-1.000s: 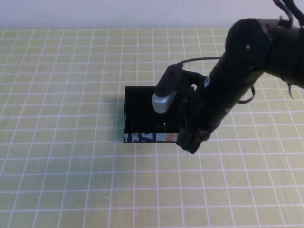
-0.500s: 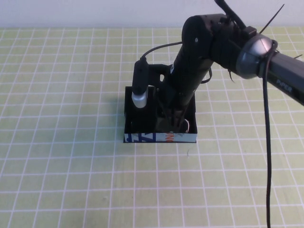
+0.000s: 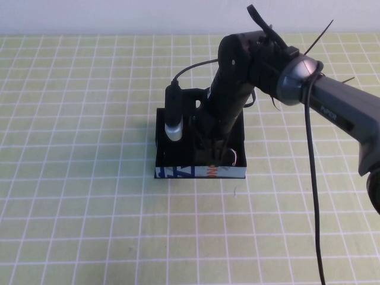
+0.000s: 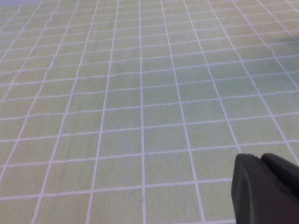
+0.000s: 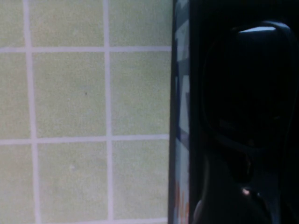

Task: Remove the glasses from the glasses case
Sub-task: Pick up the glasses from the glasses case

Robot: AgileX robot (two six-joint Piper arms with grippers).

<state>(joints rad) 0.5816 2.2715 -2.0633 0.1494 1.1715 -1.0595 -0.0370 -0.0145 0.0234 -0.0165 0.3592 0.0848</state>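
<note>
The glasses case (image 3: pixel 178 171) is a black shallow box with a white front edge printed in blue and orange, standing mid-table. My right gripper (image 3: pixel 217 155) reaches down inside it near its front right part. The arm hides most of the box's inside in the high view, so only a rim of the glasses shows there. In the right wrist view the black glasses (image 5: pixel 243 84) lie in the dark box, right under the gripper, beside the case's printed edge (image 5: pixel 182 116). My left gripper (image 4: pixel 261 161) is away from the case, shut and empty above bare mat.
A green mat with a white grid (image 3: pixel 83 225) covers the table all round the case. A pale wall runs along the far edge (image 3: pixel 119 15). The right arm's cables (image 3: pixel 312 178) hang over the right side.
My right arm has swung left and turned, and its gripper has gone from the case's front right corner down into the case. The case has stayed in place.
</note>
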